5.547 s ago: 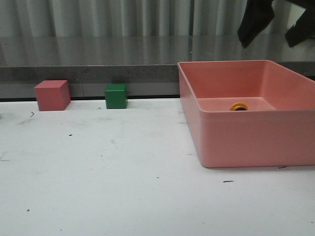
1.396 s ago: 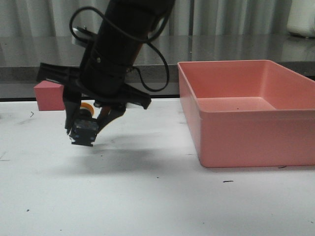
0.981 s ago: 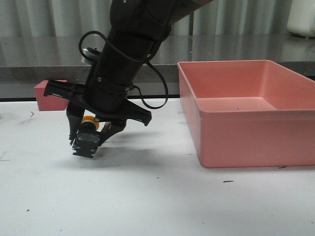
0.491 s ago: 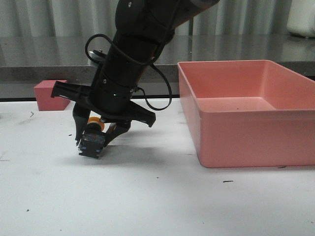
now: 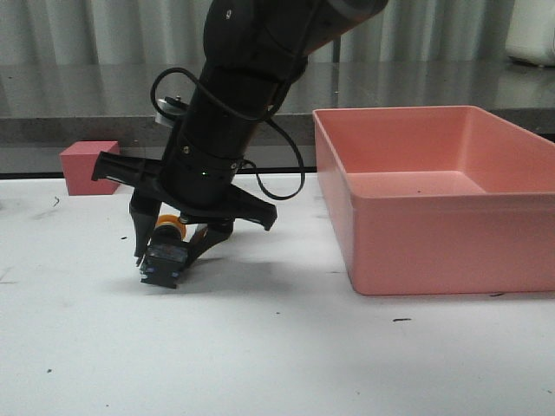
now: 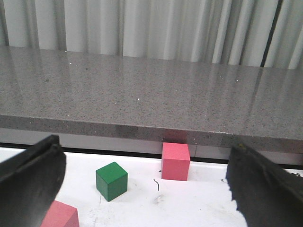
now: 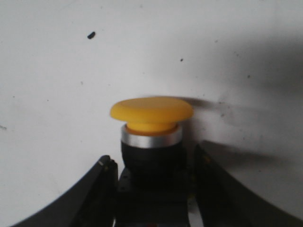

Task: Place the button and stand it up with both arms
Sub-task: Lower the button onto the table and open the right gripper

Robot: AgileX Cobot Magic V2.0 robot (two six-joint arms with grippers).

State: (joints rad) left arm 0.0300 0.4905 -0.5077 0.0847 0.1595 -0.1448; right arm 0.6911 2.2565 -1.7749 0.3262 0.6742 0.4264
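The button (image 5: pixel 165 243), with its yellow cap, silver collar and black body, hangs tilted in my right gripper (image 5: pixel 166 260), which is opening around its body. Its base is at or just above the white table (image 5: pixel 260 347), left of centre. In the right wrist view the button (image 7: pixel 151 113) shows cap-first between the two dark fingers of the right gripper (image 7: pixel 154 163). My left gripper (image 6: pixel 147 189) is open and holds nothing, and it does not appear in the front view.
A large pink bin (image 5: pixel 434 225) stands on the right. A pink cube (image 5: pixel 87 166) sits at the back left by the grey ledge (image 5: pixel 104 130). The left wrist view shows a green cube (image 6: pixel 111 180), a pink cube (image 6: pixel 175 161) and another pink block (image 6: pixel 59 215).
The button lay in the pink bin at first. Over the last second my right gripper has lowered it toward the table and drifted slightly right.
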